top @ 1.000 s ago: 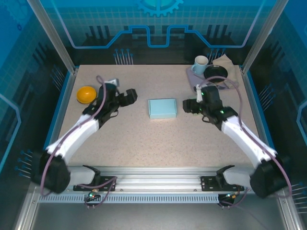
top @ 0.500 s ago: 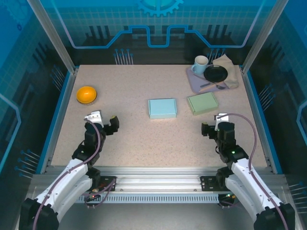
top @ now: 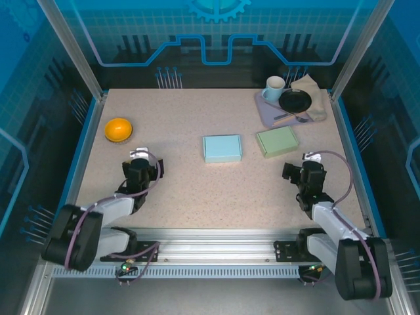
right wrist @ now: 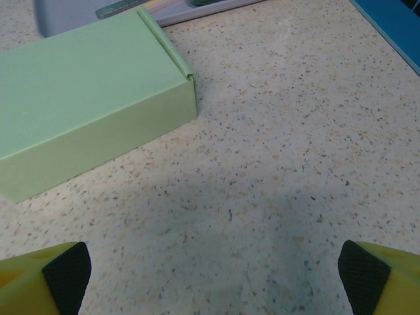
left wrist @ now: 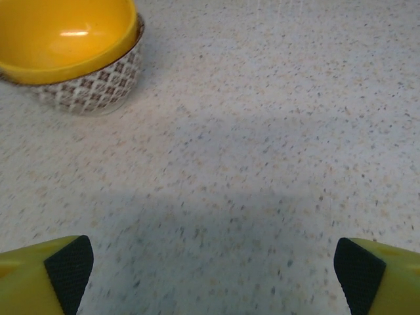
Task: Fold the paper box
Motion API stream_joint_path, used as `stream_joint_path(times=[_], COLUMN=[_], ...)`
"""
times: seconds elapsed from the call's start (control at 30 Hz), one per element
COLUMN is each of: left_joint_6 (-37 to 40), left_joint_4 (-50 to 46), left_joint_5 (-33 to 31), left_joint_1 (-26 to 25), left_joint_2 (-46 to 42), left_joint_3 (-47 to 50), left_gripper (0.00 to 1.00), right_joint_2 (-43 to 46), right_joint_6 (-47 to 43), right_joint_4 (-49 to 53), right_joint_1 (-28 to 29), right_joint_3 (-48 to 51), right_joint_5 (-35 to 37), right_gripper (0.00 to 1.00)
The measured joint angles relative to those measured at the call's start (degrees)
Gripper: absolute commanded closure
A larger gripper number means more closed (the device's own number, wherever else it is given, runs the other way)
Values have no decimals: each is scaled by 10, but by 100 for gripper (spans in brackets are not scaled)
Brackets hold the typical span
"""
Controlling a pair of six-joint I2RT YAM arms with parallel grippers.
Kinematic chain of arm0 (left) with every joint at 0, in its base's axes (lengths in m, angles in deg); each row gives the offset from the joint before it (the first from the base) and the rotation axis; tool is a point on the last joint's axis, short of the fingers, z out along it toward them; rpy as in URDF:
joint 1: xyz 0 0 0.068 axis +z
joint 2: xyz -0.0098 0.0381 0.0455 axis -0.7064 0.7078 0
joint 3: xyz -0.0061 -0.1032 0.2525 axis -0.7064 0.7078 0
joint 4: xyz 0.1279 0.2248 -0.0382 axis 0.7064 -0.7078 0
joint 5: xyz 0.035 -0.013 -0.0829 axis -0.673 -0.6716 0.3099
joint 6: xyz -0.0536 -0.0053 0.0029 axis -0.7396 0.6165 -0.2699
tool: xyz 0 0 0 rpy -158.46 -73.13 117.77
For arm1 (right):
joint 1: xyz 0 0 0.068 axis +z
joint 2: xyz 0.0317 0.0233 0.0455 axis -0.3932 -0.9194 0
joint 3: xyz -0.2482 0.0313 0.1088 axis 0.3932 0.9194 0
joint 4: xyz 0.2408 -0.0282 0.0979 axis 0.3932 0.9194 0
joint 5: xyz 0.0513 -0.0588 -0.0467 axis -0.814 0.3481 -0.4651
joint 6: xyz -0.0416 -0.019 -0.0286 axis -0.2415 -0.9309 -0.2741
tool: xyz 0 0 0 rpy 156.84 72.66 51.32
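While the closed pale-blue paper box (top: 222,148) lies central, the left hand (top: 140,167) at nine o'clock and right hand (top: 305,172) at three, both spread empty, seem best parked clear.

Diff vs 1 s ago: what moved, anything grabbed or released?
Both arms pulled back from the blue box toward their bases; left gripper and right gripper are open and empty. The right arm's retreat uncovered the green box. Blue box, orange bowl and tray stayed put.
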Motion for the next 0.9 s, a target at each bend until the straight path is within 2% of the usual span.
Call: stream_joint_path(times=[0.13,0.3,0.5,0.73,0.9], left_joint_6=[24,37,25,25,25], left_joint_4=[45,163,147,148,148], left_joint_5=[33,102,144,162,163], left_joint_1=[14,56,92,96,96], left_joint_2=[49,128,153,153,153], left_joint_3=[-37,-36,-55,-62,-62], left_gripper=[1,1,1,1,1], right_joint_2=[-43,-69,-103,-188,-231], right_joint_6=[0,0,-5,-32,-84], right_joint_4=[-50,-106,-180,-317,-405], right_joint_1=[-14,-37,-48,-47,-15], right_joint_3=[-12,-15,-14,-9,19], right_joint_5=[-5,-21,-56,-121,-163], right_gripper=[0,0,0,0,0])
